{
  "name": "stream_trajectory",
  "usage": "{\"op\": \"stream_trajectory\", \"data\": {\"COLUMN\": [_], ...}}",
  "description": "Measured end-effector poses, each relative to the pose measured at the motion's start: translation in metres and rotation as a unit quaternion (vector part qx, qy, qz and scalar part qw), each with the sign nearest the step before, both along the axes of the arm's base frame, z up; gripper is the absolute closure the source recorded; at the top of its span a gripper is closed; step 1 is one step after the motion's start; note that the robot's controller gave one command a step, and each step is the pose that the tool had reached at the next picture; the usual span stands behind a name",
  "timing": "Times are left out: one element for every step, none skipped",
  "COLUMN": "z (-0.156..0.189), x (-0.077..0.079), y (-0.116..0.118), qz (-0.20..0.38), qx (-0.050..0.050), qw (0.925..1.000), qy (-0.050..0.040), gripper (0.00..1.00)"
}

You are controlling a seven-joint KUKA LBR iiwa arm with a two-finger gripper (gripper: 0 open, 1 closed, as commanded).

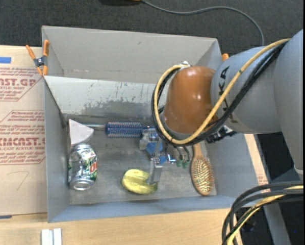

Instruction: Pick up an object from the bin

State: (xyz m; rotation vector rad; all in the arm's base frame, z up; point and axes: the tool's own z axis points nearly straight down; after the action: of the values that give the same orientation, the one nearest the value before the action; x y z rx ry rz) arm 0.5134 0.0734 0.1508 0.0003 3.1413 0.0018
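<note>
The gripper (155, 176), its opening impossible to tell, stands at one rounded yellow lump (135, 181), near one blue plastic bristle brush (124, 129), one oval wooden hairbrush (202, 175) and one green-and-silver drink can (82, 166).

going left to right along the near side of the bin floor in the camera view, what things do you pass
green and silver soda can → yellow lumpy thing → wooden hairbrush

We see the 1 grey arm (264, 96) reaching in from the right, its orange wrist cover (188, 106) and looped cables (158, 93) above the gripper (154, 173), which points down.
</note>
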Motion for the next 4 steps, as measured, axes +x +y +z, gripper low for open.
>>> {"op": "stream_trajectory", "data": {"z": [0.000, -0.038, -0.051, -0.056], "x": [0.000, -0.019, -0.017, -0.031], "y": [0.000, 0.033, 0.037, 0.032], "qz": [0.000, 0.049, 0.033, 0.024], "qx": [0.000, 0.000, 0.000, 0.000], "qw": [1.0000, 0.9988, 0.9994, 0.9997], "qy": [0.0000, -0.0007, -0.0017, -0.0013], "gripper": [0.00, 0.00, 0.00, 0.00]}}
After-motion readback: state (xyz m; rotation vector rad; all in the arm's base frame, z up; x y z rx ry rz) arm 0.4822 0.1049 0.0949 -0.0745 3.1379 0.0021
